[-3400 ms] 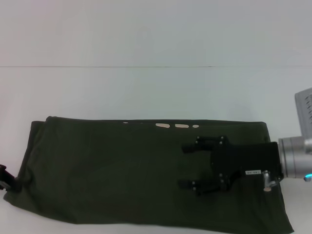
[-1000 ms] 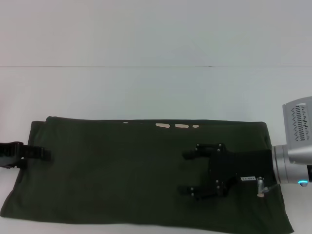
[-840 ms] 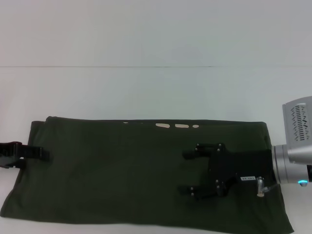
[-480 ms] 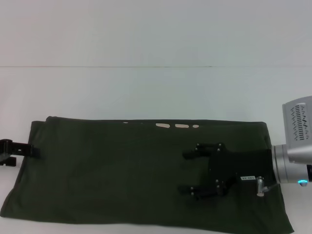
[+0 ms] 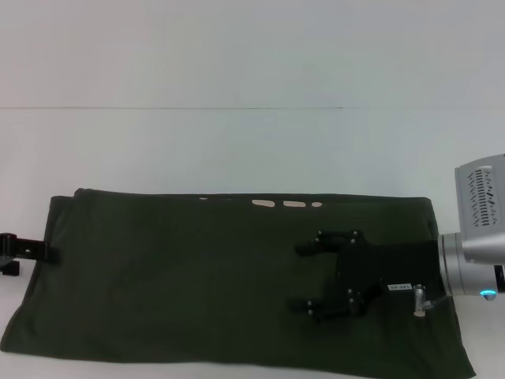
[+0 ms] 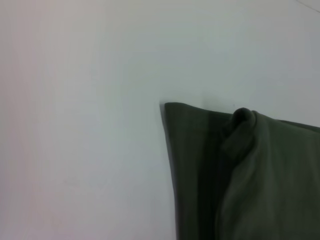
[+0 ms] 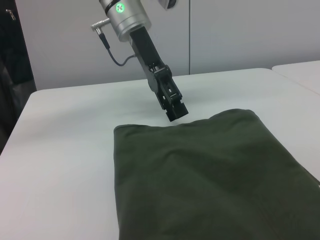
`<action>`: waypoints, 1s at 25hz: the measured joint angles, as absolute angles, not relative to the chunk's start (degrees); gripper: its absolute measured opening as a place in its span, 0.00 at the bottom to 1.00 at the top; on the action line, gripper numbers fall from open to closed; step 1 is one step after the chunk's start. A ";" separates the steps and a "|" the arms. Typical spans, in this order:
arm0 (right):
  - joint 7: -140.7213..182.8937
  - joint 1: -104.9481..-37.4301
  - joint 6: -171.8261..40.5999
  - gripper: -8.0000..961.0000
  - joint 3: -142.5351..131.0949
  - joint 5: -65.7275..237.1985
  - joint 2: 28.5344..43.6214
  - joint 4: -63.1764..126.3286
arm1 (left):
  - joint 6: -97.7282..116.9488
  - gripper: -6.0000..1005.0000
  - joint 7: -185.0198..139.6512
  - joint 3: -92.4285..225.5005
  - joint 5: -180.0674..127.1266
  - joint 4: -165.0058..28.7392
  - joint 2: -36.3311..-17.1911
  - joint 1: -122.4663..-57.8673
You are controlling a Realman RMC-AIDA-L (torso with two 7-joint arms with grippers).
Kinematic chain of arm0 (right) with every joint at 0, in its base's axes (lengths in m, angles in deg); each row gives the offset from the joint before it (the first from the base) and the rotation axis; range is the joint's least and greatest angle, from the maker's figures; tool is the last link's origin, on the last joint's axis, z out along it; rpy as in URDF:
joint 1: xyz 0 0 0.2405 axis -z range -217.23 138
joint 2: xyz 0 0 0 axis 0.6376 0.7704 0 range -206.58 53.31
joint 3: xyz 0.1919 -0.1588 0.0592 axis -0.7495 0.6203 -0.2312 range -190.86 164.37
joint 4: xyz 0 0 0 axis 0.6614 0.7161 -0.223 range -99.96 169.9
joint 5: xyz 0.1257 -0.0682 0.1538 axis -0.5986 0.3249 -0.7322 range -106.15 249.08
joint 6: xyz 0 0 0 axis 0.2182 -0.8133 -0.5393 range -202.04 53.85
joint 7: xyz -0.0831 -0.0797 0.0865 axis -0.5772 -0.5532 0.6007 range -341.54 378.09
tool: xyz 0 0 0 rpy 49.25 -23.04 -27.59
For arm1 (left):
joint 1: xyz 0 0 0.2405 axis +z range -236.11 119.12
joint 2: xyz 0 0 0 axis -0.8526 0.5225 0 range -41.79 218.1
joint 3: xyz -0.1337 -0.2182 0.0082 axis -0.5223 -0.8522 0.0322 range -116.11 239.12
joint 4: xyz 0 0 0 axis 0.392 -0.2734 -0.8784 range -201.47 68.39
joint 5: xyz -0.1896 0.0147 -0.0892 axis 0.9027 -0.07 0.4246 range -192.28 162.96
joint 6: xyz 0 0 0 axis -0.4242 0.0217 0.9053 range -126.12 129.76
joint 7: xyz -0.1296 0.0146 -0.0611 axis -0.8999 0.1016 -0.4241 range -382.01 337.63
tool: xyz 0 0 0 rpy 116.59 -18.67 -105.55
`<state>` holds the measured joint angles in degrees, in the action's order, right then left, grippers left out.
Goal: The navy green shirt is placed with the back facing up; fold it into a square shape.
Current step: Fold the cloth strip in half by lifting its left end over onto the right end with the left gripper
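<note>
Head view, right gripper [image 5: 304, 276] spread over navy green shirt [image 5: 189, 284]

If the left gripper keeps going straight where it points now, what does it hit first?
Most likely the navy green shirt: the left gripper sits at its left edge, pointing inward across the cloth. Whether it is touching the cloth is unclear.

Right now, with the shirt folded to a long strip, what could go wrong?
1. The left gripper sits at the very edge of the navy green shirt; a shallow pinch may catch one layer or slip.
2. The right gripper, jaws open, lies over the cloth; lifting the left end could drag the shirt under it.
</note>
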<state>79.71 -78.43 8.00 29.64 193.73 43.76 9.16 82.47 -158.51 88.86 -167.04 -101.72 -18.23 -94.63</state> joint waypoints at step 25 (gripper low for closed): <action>79.71 -78.55 7.16 0.95 29.64 193.82 43.78 9.91 | 79.89 0.91 -158.01 90.90 -167.62 -101.23 -19.16 -94.34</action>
<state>79.71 -78.55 7.16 29.64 193.82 43.78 9.91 79.89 -158.01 90.90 -167.62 -101.23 -19.16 -94.34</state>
